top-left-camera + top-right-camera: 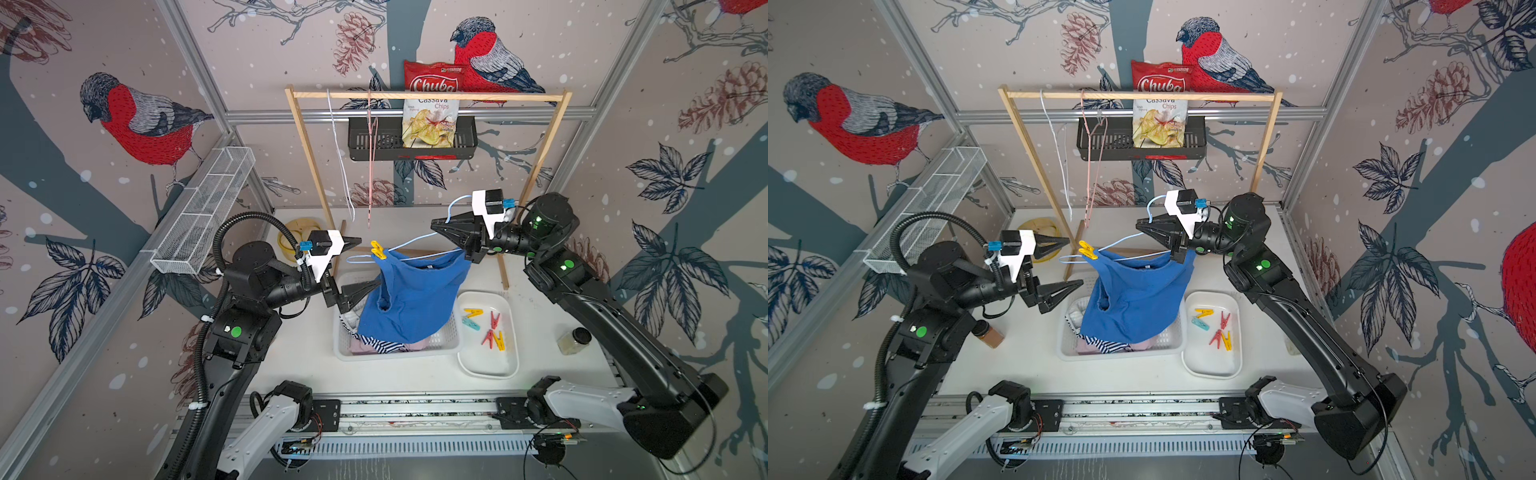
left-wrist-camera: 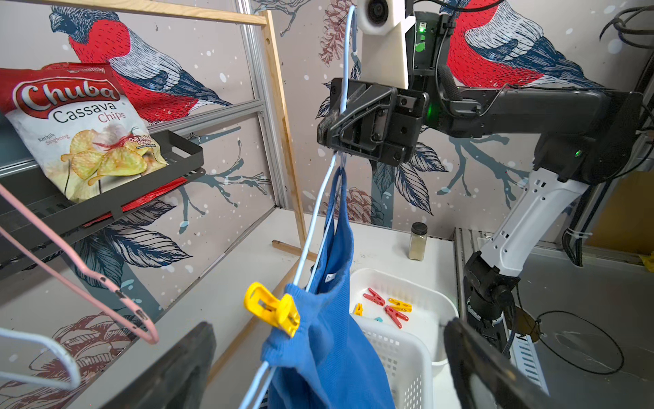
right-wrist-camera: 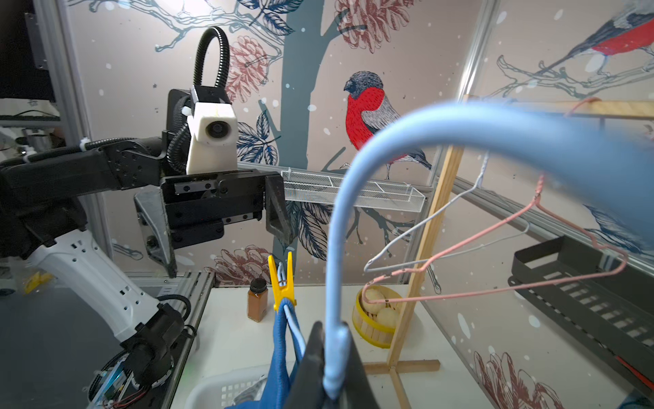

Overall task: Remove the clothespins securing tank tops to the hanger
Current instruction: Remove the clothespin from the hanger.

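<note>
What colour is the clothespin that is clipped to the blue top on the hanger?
Yellow. The clothespin shows best in the left wrist view.

Both top views look steeply down from high at the front, taking in the whole tabletop point(image 1: 303, 365), both arms and the wooden rack point(image 1: 428, 96) at the back. The left wrist view faces across to the right arm point(image 2: 531, 106), close on the yellow clothespin point(image 2: 272, 313). The right wrist view faces the left arm point(image 3: 88, 170), with the hanger point(image 3: 460, 127) blurred right at its lens. It also shows the yellow clothespin point(image 3: 282, 283).
</note>
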